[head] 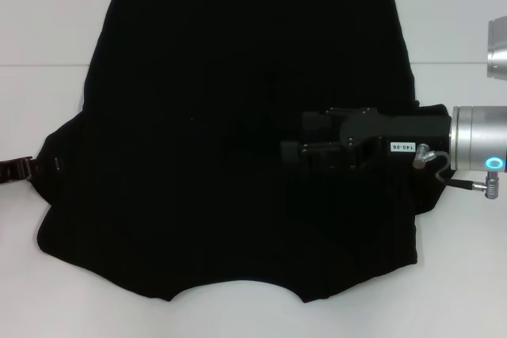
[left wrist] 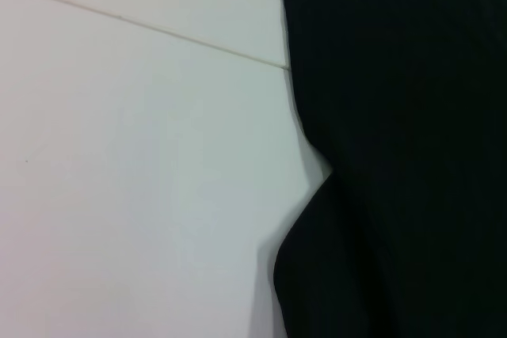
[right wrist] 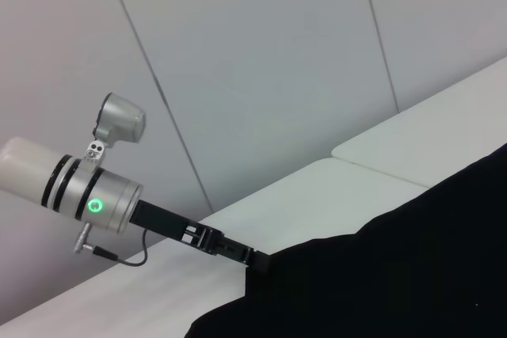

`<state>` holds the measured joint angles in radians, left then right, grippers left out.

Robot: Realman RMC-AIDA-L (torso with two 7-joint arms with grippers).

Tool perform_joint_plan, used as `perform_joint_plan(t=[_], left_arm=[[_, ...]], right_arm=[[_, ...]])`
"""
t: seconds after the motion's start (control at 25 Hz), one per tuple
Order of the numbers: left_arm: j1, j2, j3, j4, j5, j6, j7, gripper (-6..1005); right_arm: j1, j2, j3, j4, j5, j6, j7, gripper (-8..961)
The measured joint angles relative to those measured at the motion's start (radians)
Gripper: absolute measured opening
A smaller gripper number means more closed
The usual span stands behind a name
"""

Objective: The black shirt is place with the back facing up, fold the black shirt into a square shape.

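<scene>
Shirt: the black shirt (head: 230,140) lies spread flat on the white worktop (head: 55,21).
Right pincer: the right pincer (head: 291,152) reaches in over the cloth's middle; spread, not pinching.
Left pincer: the left pincer (head: 17,169) touches the sleeve edge; grip unclear.
Key relation: shirt lies beneath right pincer, likely folding sideways.

The black shirt (head: 238,116) is soft, matt cloth. The table (head: 47,21) looks smooth and white. The right arm's wrist (head: 475,148) is brushed metal
</scene>
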<state>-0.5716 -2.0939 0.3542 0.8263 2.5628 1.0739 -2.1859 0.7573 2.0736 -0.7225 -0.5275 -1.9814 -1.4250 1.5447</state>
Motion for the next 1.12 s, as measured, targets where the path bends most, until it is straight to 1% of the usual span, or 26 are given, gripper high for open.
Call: perform_joint_plan(t=[0.36, 0.48, 0.88, 1.12], left_arm=[[-0.002, 0.001, 0.001, 0.000, 0.002, 0.000, 0.003, 797], [-0.002, 0.002, 0.002, -0.002, 0.013, -0.014, 0.000, 682], [-0.014, 0.004, 0.009, -0.021, 0.044, -0.034, -0.001, 442], [-0.017, 0.005, 0.012, -0.023, 0.043, -0.035, -0.001, 233]], right_arm=[[0.003, 0.000, 0.000, 0.000, 0.001, 0.005, 0.000, 898], [0.003, -0.001, 0.000, 0.000, 0.002, 0.006, 0.000, 898], [0.006, -0.001, 0.000, 0.000, 0.004, 0.009, 0.000, 896], [0.006, -0.001, 0.000, 0.000, 0.004, 0.009, 0.000, 895]])
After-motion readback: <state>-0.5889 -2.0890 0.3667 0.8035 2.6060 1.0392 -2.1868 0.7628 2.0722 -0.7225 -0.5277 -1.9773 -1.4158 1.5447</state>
